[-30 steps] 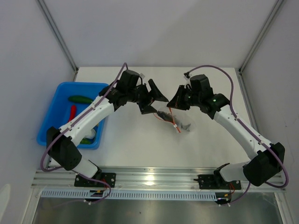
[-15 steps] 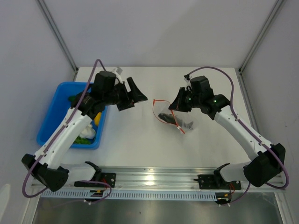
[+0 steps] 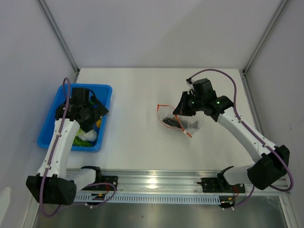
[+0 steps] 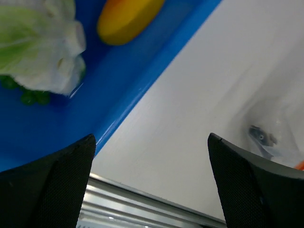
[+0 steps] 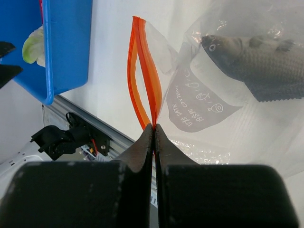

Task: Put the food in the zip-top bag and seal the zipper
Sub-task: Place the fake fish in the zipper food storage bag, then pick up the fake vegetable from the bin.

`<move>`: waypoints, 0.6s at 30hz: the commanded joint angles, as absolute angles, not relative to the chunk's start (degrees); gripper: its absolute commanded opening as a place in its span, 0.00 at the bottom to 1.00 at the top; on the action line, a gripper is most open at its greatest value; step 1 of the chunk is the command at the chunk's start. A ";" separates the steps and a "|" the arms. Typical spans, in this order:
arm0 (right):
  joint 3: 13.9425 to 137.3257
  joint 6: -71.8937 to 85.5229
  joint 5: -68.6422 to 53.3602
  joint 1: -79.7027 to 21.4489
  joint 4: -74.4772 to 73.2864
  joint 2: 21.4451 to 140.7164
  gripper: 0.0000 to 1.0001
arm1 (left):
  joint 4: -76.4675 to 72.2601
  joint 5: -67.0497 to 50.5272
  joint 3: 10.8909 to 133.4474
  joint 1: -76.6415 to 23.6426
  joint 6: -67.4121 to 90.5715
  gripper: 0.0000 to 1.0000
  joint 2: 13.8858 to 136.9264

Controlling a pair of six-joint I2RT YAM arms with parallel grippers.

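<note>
Fingers (image 5: 135, 154) of the right gripper (image 5: 153, 129) are pressed tight together on the zipper (image 5: 149, 71), pinching one side of the orange strip partway along. Past the pinch the two sides bow apart, so the mouth of the bag (image 5: 209, 114) stands open in a wide loop. The bag is clear and crinkled, carries a printed label, and lies on the white table (image 5: 114, 61). A grey toy fish (image 5: 256, 54) lies inside it, deeper in than the mouth. Seen from above, the bag sits right of the table's middle, with the right gripper at its far edge, and it is well apart from the tray (image 4: 152, 71).

The left gripper (image 4: 151, 138) is spread wide with nothing between its fingers (image 4: 52, 190). It hangs over the right-hand rim of the blue tray, which stands at the left side of the table. In the left wrist view that rim runs on a slant between the two fingers, with bare table on the far side. In the tray lie a white-green leafy vegetable (image 4: 38, 47), an orange-yellow piece (image 4: 126, 16) just beside it, and some green grapes (image 4: 28, 97) showing at the leafy vegetable's edge. The bag shows small and blurred at the right edge of that same view.
</note>
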State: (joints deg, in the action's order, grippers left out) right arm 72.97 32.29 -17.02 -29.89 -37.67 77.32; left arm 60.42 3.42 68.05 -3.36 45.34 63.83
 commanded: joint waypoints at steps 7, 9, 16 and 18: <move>74.00 30.06 -17.93 -30.15 -38.58 78.22 0.00 | 68.99 14.93 62.23 2.98 52.20 1.00 60.38; 74.09 29.97 -17.84 -30.06 -38.85 78.22 0.00 | 71.36 16.69 61.61 5.09 54.84 0.99 61.61; 73.92 29.88 -18.02 -30.06 -38.94 78.22 0.00 | 67.16 15.73 60.03 12.21 54.23 0.98 66.00; 73.92 29.88 -18.02 -30.06 -39.11 78.22 0.00 | 65.49 15.91 60.20 13.00 53.44 0.98 67.06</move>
State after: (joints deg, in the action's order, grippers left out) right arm 72.97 30.98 -17.43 -29.89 -39.20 78.43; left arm 68.62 14.50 60.05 11.46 53.06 66.22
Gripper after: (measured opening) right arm 0.006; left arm 0.983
